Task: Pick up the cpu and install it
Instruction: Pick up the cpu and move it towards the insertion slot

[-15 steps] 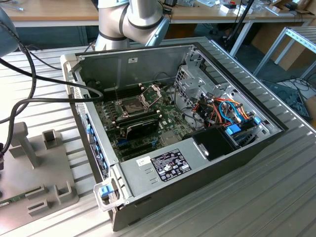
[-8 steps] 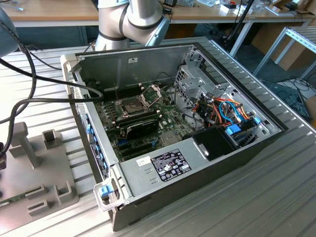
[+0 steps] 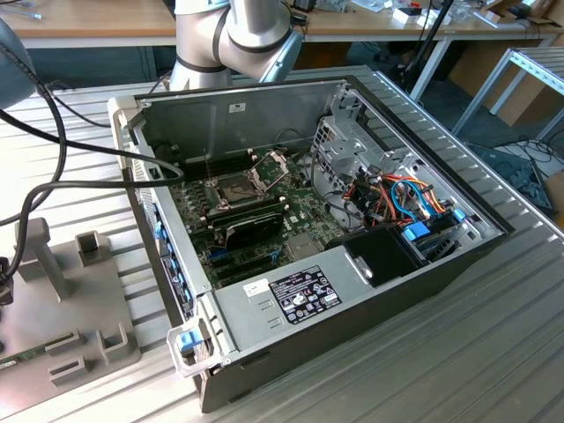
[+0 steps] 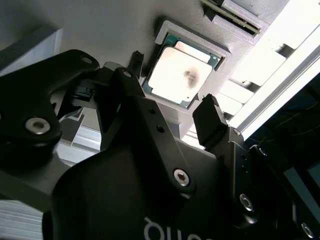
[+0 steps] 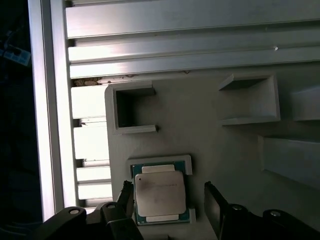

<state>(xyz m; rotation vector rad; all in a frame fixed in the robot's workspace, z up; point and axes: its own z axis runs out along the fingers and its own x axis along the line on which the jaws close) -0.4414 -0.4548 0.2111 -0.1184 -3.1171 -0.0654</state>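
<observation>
Second wrist view: claw [image 4: 173, 91] released, its two black fingers [image 4: 212, 120] spread wide with the cpu [image 4: 182, 75] between them. The cpu lies flat, dull metal top up, a green border showing round it. It is seated in a shallow framed recess [image 4: 161, 31] of a pale grey fixture plate [image 4: 100, 20]. One finger stands just beside a cpu edge, the other apart from the opposite edge. Contact with the chip: cannot tell.

First wrist view: claw [image 5: 171, 202] straddles the cpu [image 5: 157, 192]. The recess sits close to one edge of the plate [image 5: 210, 130], with the slatted aluminium worktop [image 5: 175, 45] beyond that edge. An open-sided pocket [image 5: 131, 107] stands near the cpu along the same edge.

Exterior view: open computer case [image 3: 229, 123] on the worktop [image 3: 493, 352], motherboard exposed. A dark square socket [image 3: 236, 187] lies toward the case's back wall, its metal retention frame [image 3: 271, 166] hinged up just beside it. The fixture plate [image 3: 115, 308] rests on the worktop outside the case, at the exterior view's left.
</observation>
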